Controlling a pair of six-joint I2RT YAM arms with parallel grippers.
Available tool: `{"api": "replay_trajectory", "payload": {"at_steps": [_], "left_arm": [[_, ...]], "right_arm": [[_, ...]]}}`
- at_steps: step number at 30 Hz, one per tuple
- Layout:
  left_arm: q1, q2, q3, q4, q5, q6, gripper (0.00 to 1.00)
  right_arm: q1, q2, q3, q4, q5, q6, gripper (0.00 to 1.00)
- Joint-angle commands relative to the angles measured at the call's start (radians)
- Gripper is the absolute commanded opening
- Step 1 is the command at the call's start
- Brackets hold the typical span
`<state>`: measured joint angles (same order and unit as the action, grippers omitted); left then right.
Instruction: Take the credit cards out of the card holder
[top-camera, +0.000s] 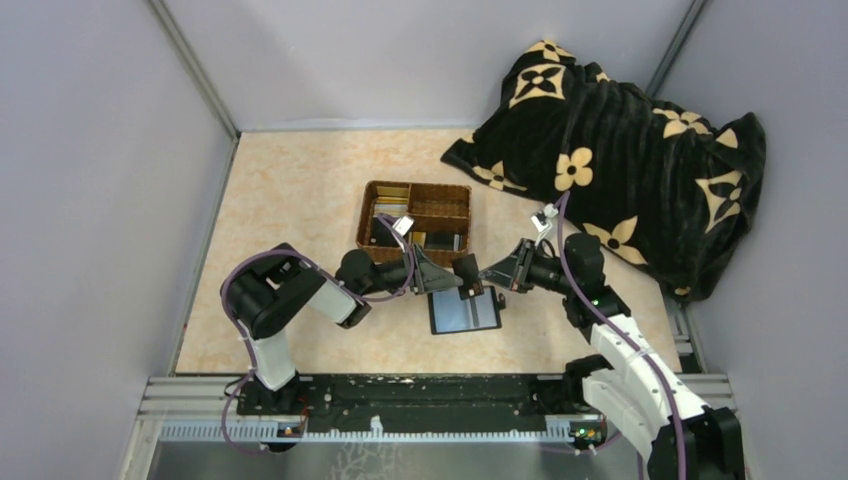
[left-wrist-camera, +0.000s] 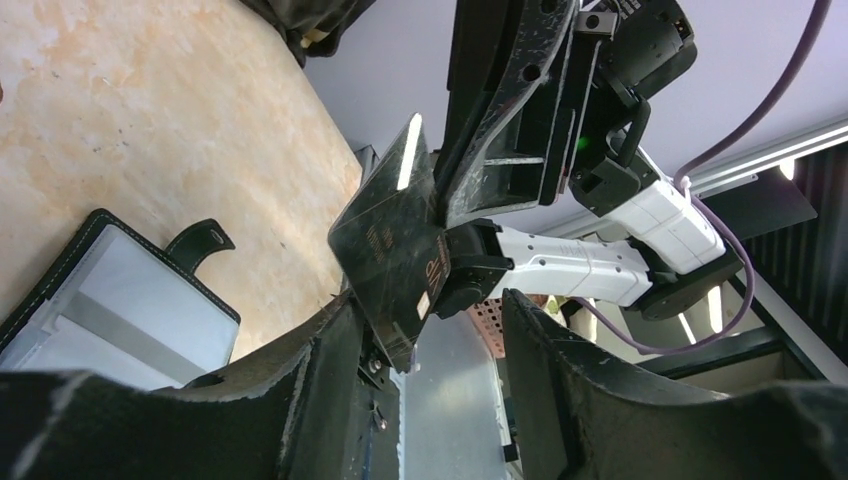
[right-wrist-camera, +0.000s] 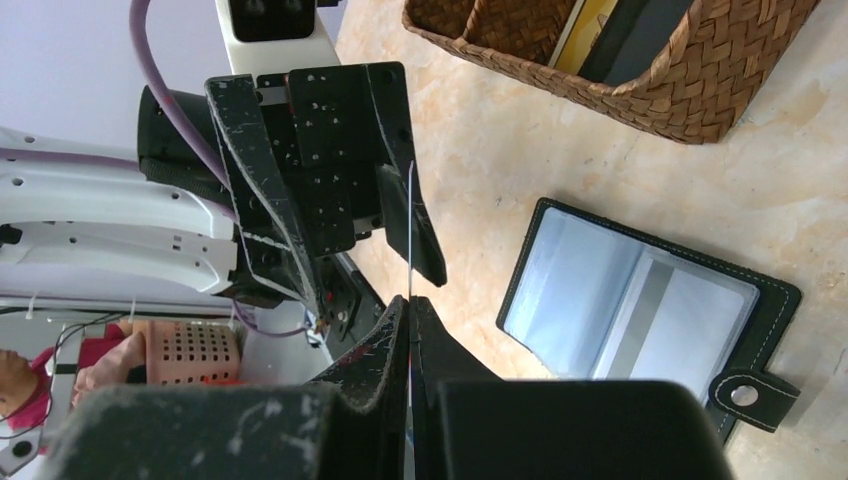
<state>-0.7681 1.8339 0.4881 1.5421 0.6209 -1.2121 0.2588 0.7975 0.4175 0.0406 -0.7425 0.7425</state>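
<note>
We see right gripper (right-wrist-camera: 410, 308) clenched on a dark credit card (left-wrist-camera: 390, 250), held edge-up well above the open card holder (right-wrist-camera: 640, 305) so left gripper (left-wrist-camera: 430, 305), jaws apart around it, can likely take it

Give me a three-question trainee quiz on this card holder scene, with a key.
1. True or false: the card holder lies open on the table.
2. Which pincer is shut on the dark card?
3. Fill in: the wicker tray has several ___ standing in it.

Key: 1 true. 2 the right pincer. 3 cards.
</note>
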Motion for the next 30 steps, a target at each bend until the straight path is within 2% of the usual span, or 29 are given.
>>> {"api": "replay_trajectory", "payload": {"at_steps": [1, 4, 6, 17, 20, 23, 25, 30], "left_arm": [[-0.004, 0.002, 0.021, 0.247, 0.013, -0.009, 0.59], [-0.006, 0.0, 0.023, 0.246, 0.019, -0.009, 0.58], [-0.008, 0.002, 0.023, 0.246, 0.02, -0.009, 0.54], [-0.013, 0.023, 0.035, 0.248, 0.044, -0.017, 0.0], [-0.013, 0.019, 0.032, 0.247, 0.044, -0.012, 0.0], [-0.013, 0.016, 0.027, 0.247, 0.041, -0.007, 0.0], [-0.013, 0.016, 0.026, 0.247, 0.039, -0.007, 0.0], [-0.013, 0.014, 0.027, 0.247, 0.037, -0.007, 0.0]], "right_arm": [[-0.005, -0.016, -0.001, 0.064, -0.015, 0.004, 0.0], [-0.005, -0.012, -0.003, 0.062, -0.015, -0.004, 0.0], [-0.005, -0.005, -0.009, 0.064, -0.02, -0.005, 0.0], [-0.006, -0.003, -0.014, 0.077, -0.026, 0.001, 0.0], [-0.005, 0.002, -0.021, 0.085, -0.024, 0.006, 0.0], [-0.005, 0.012, -0.03, 0.109, -0.034, 0.019, 0.21], [-0.006, 0.015, -0.04, 0.143, -0.047, 0.035, 0.28], [-0.006, 0.033, -0.05, 0.17, -0.057, 0.037, 0.29]]}}
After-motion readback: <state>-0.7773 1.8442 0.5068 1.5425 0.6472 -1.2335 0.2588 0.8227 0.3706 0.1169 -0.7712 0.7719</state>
